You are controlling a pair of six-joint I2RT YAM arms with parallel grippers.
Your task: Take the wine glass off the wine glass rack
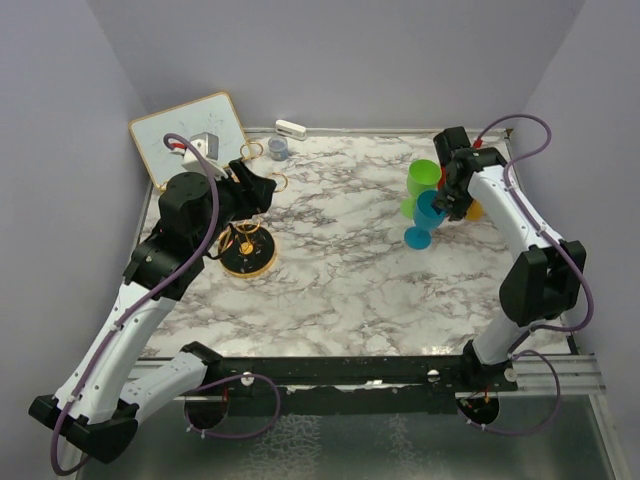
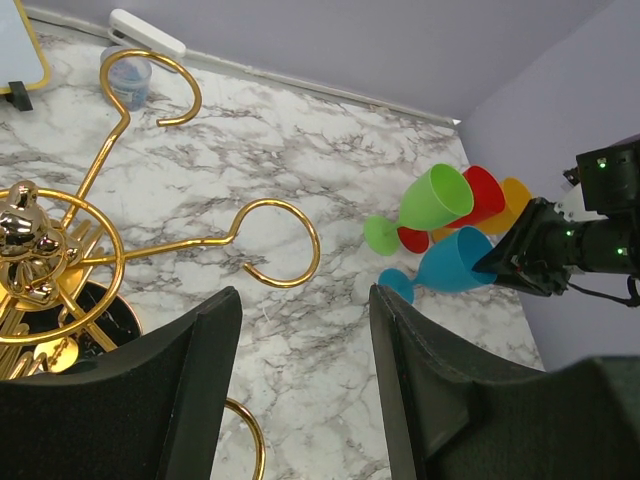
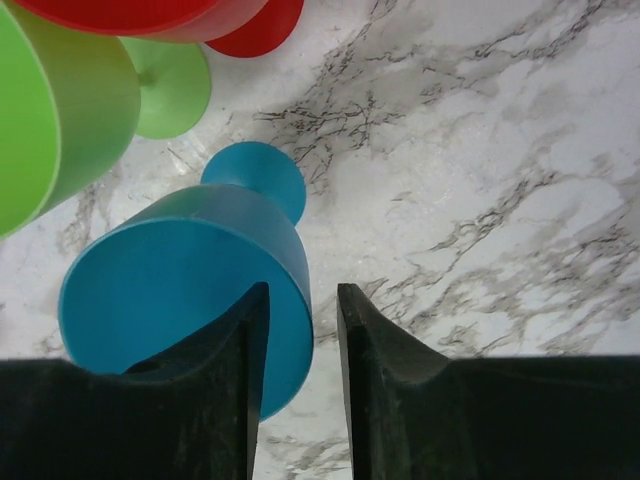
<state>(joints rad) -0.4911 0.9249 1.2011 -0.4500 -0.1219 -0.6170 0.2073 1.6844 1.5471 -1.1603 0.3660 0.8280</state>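
The gold wire wine glass rack (image 1: 247,250) stands at the left on its round dark base; its looped arms (image 2: 270,240) carry no glass. My left gripper (image 1: 262,190) hovers over the rack, open and empty (image 2: 305,330). A blue wine glass (image 1: 425,218) stands upright on the marble at the right, also in the left wrist view (image 2: 450,262). My right gripper (image 1: 447,200) straddles its rim (image 3: 180,290): one finger is inside the bowl, the other outside, with marble showing in the gap, so it is open (image 3: 303,300).
Green (image 1: 422,178), red (image 2: 485,190) and orange (image 2: 515,195) wine glasses stand close behind the blue one. A white board (image 1: 190,135) leans at the back left. A small blue cup (image 1: 278,149) and a white object (image 1: 291,128) sit by the back wall.
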